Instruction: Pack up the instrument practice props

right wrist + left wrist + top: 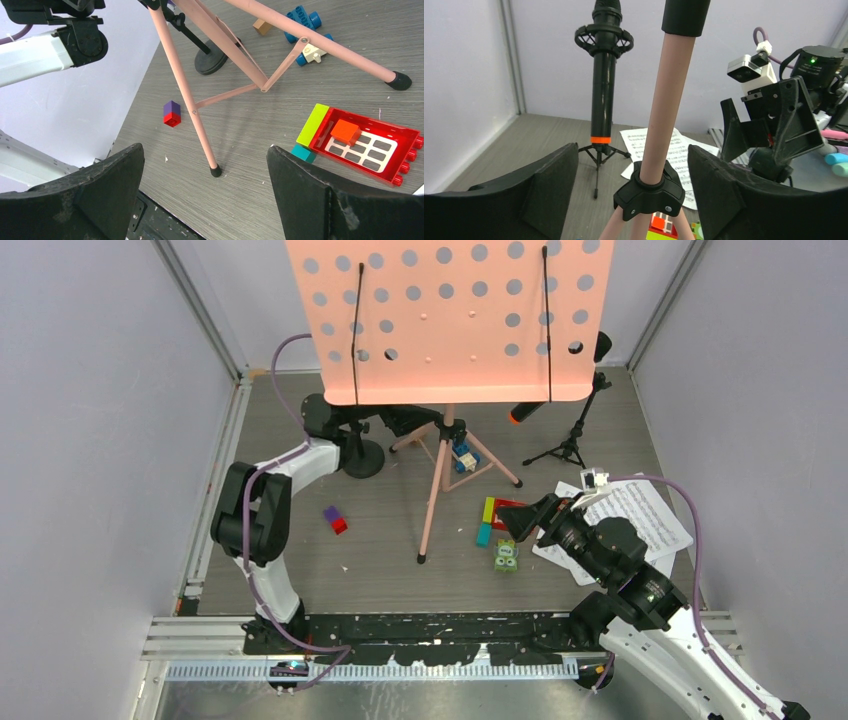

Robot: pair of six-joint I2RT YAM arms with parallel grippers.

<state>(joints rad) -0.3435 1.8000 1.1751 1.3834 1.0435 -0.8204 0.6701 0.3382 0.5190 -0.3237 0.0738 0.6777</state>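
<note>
The pink perforated sheet-music holder [450, 320] stands on its tripod legs [432, 500] mid-table. My left gripper [415, 423] is open. Its fingers flank the pink pole [666, 100] and black leg hub [650, 192] without touching them. The black orange-tipped microphone [545, 402] sits on a black tripod support [568, 445]; it also shows in the left wrist view [603, 85]. White note sheets [640, 520] lie under my right arm. My right gripper [522, 525] is open and empty above the table, near a tripod foot [215, 171]. The purple-headed microphone is hidden.
A black round-base support [362, 458] stands by the left arm. A red brick plate [367, 145] with coloured bricks, a purple-red brick [171, 113], a green toy [505, 557] and a blue toy car [463, 457] lie among or near the legs. Walls enclose three sides.
</note>
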